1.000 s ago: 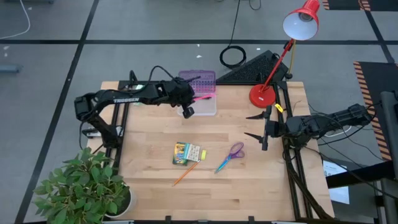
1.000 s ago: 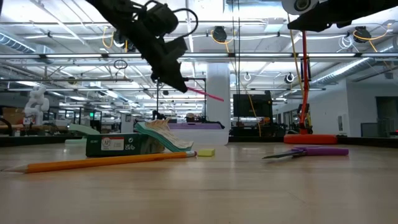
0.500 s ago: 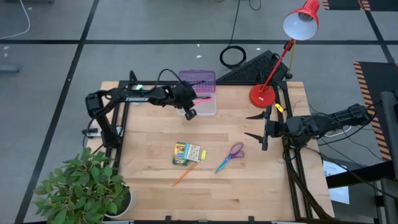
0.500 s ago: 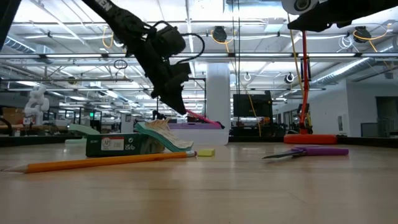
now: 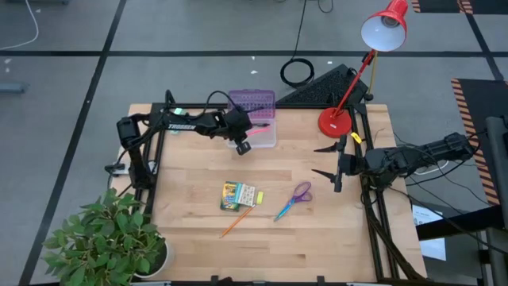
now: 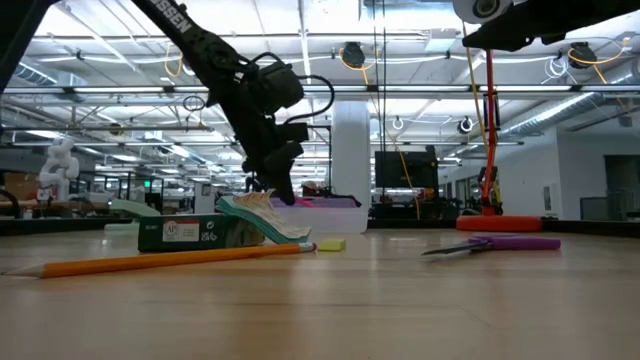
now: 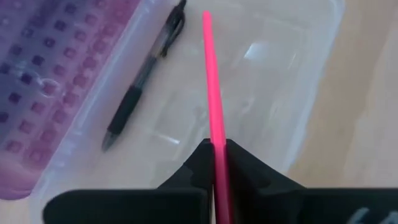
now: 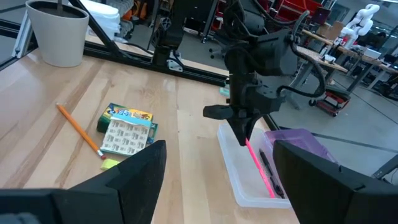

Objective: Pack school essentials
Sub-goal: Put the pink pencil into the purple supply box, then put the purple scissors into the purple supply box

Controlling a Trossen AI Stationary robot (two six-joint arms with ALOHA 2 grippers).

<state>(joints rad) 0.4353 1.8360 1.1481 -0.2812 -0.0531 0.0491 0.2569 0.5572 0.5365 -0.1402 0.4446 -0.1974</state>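
1. Your left gripper (image 7: 219, 163) is clamping a thin pink pencil (image 7: 213, 106) between its dark fingers, reaching over the clear plastic box (image 5: 264, 133) at the far side of the wooden table (image 5: 198, 238).
2. The pencil's free end is pointing down into the box, where a black pen (image 7: 142, 84) is lying on the bottom beside the open purple lid (image 5: 252, 102).
3. Your right gripper (image 5: 336, 163) is waiting at the right edge of the table, its fingers standing apart and holding nothing.
4. The yellow-green crayon box (image 5: 239, 195), a small yellow piece (image 6: 331, 245) and an orange pencil (image 5: 236, 222) are lying near the table's middle.
5. The purple-handled scissors (image 5: 294, 199) are lying just right of them.
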